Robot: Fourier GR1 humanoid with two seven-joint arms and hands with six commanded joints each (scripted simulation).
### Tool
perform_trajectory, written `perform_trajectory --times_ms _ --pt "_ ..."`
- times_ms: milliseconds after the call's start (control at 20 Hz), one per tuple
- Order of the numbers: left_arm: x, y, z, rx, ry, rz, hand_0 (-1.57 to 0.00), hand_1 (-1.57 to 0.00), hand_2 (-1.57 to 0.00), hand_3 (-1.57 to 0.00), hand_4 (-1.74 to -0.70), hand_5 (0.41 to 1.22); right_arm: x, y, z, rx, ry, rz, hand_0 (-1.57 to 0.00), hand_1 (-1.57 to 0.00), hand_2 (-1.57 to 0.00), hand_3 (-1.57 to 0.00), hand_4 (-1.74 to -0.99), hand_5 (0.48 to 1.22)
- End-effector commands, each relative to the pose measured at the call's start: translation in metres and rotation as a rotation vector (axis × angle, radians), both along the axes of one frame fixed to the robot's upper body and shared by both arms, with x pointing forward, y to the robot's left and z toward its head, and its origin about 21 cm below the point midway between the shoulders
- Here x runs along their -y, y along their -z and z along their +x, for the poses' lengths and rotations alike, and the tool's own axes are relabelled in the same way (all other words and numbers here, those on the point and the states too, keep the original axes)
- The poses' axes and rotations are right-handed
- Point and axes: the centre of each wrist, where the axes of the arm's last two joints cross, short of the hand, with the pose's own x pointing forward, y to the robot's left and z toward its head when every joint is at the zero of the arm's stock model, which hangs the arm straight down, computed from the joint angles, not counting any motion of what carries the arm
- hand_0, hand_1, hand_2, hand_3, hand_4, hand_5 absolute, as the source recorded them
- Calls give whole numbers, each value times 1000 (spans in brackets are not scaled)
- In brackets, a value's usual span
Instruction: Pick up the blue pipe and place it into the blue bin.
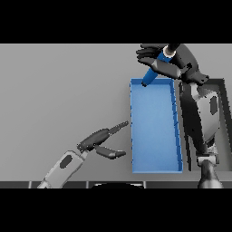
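Pipe work first, though the sweep starts at the left, where the left hand (100,141) rests low over the grey table (59,90), just beside the bin's near left corner. Its fingers are straight and spread from the thumb, holding nothing; it looks parked out of the way so the other arm can work. Next comes the blue bin (133,136), a long shallow tray running away from the robot, with nothing visible inside it. At its far end the blue pipe (152,74) hangs tilted, lower tip dipping over the bin's far left corner and upper end sticking out past the grasp. The right hand (174,63) has its fingers curled around that upper part, gripping it from above. The tilt probably comes from the angled wrist. The carry seems nearly done; what remains, by my judgement, is letting go over the tray.
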Motion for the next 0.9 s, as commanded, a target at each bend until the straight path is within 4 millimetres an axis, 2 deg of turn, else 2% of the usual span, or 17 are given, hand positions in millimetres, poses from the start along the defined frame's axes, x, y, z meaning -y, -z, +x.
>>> perform_trajectory --times_ms 0,200,550,750,800,850 --pt "3 0 0 -7 -7 5 1 1 1 1 -906 489 7 11 4 -31 25 -1 -1571 -1571 -1571 -1571 -1739 1124" --pt "-1 -1 6 -11 -19 13 1 1 1 1 -894 483 30 60 11 -201 137 -54 -1571 -1571 -1571 -1571 -1740 1122" --pt "-1 3 2 -5 -22 13 1 1 1 1 -881 463 49 152 -4 -518 264 -160 -1571 -1571 -1571 -1571 -1741 1122" --pt "-2 3 1 -11 -17 11 1 1 1 1 -884 460 55 191 -17 -666 266 -272 -1571 -1571 -1571 -1571 -1591 1114" --pt "-3 3 3 -10 -19 13 1 1 1 1 -885 457 57 200 -19 -713 272 -298 -1571 -1571 -1571 -1330 -1599 1110" --pt "-1 2 2 -14 -20 14 1 1 1 1 -886 455 58 207 -18 -768 289 -323 -1563 -1459 -1393 -1122 -1547 1133"
